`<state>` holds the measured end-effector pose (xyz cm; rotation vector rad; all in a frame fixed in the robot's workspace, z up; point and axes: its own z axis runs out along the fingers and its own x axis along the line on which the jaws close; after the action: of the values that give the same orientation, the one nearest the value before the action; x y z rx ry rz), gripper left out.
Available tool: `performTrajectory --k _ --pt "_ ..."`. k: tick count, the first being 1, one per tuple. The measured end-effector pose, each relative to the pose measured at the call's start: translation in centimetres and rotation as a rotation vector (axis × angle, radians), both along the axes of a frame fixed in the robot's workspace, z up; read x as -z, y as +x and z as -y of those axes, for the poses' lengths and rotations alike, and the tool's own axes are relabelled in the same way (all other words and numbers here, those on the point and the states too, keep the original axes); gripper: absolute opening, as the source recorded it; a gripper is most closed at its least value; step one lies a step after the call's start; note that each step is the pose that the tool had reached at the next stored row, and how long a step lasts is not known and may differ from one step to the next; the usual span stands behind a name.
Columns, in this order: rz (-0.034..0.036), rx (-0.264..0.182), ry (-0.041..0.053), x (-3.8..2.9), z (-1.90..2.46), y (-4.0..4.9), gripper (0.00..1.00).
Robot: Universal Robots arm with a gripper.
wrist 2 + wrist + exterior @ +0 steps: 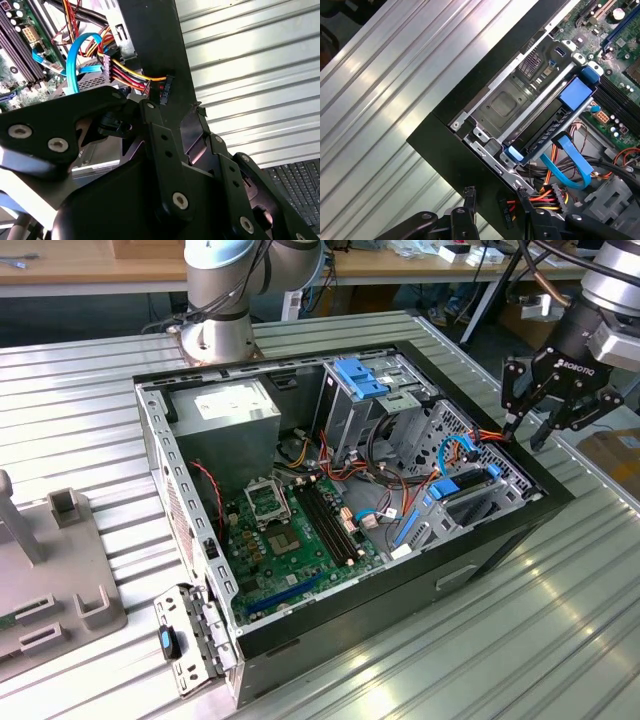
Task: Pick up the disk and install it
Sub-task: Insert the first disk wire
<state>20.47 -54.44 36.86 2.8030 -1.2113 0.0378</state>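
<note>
The metal bay (510, 105) at the near right corner of the computer case (500, 540), on the exterior view's right, holds a black disk in its blue bracket (575, 92), so we judge the disk is already seated there.

We expect a dense, rigid block. It should be heavy for its size, smooth enough to slip, and easily hurt by knocks. We would grip it across its long side edges, squarely and low, and keep off the flat faces.

Just beside the bay, a plug on a bundle of yellow, red and black wires (555, 192) hangs loose at the case's edge. A flat blue cable (570, 165) curls next to it.

The claw (528, 430) hovers above that corner, near the loose wires. It is released, with its fingers spread and nothing between them.

Further left in the exterior view lies the green circuit board (290, 530) on the case floor. The case rests on the ribbed metal desk (560, 640).
</note>
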Motion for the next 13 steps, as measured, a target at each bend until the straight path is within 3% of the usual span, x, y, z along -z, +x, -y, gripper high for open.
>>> performTrajectory --k 2,6,7,8,9,13 --pt "0.0000 -0.002 0.0014 -0.01 0.05 0.00 0.44" --pt "0.0005 -0.014 0.0161 0.00 0.48 -0.06 0.44" --pt "0.0006 -0.016 0.0244 0.01 0.52 -0.09 0.44" --pt "0.0010 -0.023 0.0458 0.01 0.58 -0.12 0.44" --pt "0.0010 -0.026 0.0517 0.01 0.61 -0.13 0.44" --pt "0.0012 -0.033 0.0539 0.05 0.62 -0.17 0.44"
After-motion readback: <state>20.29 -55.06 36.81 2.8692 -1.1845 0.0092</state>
